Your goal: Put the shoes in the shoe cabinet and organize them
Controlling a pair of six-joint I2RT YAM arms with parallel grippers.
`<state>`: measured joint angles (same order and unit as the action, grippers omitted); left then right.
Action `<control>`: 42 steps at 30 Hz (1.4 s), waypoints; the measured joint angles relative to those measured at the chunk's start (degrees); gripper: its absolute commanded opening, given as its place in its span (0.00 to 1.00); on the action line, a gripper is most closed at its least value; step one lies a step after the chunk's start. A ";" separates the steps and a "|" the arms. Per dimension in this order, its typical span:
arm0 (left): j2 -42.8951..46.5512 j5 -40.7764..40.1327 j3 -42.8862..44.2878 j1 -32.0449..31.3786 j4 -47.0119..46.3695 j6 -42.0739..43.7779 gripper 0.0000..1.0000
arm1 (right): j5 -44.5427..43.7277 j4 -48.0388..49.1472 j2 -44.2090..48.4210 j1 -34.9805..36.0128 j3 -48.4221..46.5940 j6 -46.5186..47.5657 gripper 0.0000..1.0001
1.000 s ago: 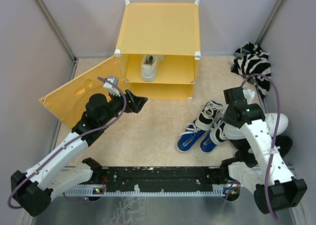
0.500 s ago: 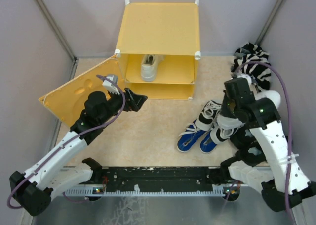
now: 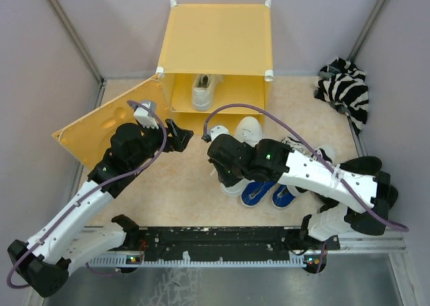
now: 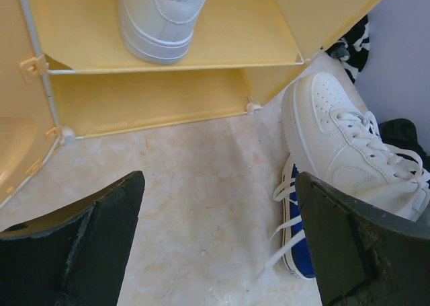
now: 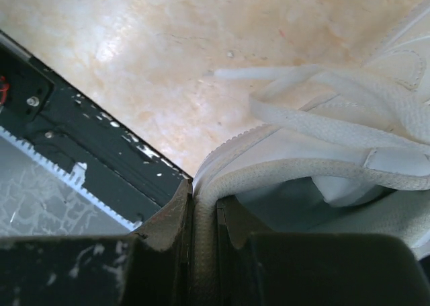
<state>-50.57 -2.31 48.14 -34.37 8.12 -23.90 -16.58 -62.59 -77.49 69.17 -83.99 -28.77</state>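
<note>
The yellow-orange shoe cabinet (image 3: 218, 44) stands open at the back, with one white sneaker (image 3: 203, 91) on its inner shelf; that sneaker also shows in the left wrist view (image 4: 161, 17). My right gripper (image 3: 225, 171) is shut on the heel collar of a second white sneaker (image 3: 250, 129), toe pointing at the cabinet's lower opening. The pinched collar shows in the right wrist view (image 5: 205, 205). My left gripper (image 3: 181, 136) is open and empty just left of it (image 4: 218, 178). Two blue sneakers (image 3: 259, 192) lie under my right arm. The black-and-white pair is mostly hidden.
The cabinet's hinged front panel (image 3: 101, 128) stands open at the left, beside my left arm. A zebra-striped cloth (image 3: 346, 87) lies at the back right. Black shoes (image 3: 366, 165) sit at the right, by my right arm. A black rail (image 3: 215, 239) runs along the near edge.
My right arm has swung from the right side to the middle, carrying the white sneaker in front of the cabinet. My left gripper has shifted slightly.
</note>
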 measured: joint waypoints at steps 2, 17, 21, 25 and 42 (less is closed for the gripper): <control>1.09 -1.33 0.07 0.00 1.92 0.39 0.99 | 2.40 2.69 -0.24 0.04 0.50 1.70 0.00; 5.68 -6.23 0.04 0.00 5.07 1.38 0.99 | 7.54 12.61 -4.68 -3.41 3.50 15.82 0.00; 5.66 -7.45 0.04 0.00 5.20 1.84 0.99 | 13.00 22.62 -4.94 -3.30 11.74 15.89 0.20; 5.55 -8.39 0.00 0.00 5.20 2.10 0.99 | 15.54 29.03 -7.08 -2.80 19.12 15.56 0.53; 5.14 -9.09 -0.48 0.00 5.22 2.93 0.99 | -3.10 30.84 -3.19 -0.15 21.00 -4.63 0.67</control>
<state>-45.43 -11.40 47.66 -34.37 13.34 -20.97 -19.68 -31.75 -80.68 69.01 -62.98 -33.41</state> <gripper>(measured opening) 0.990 0.636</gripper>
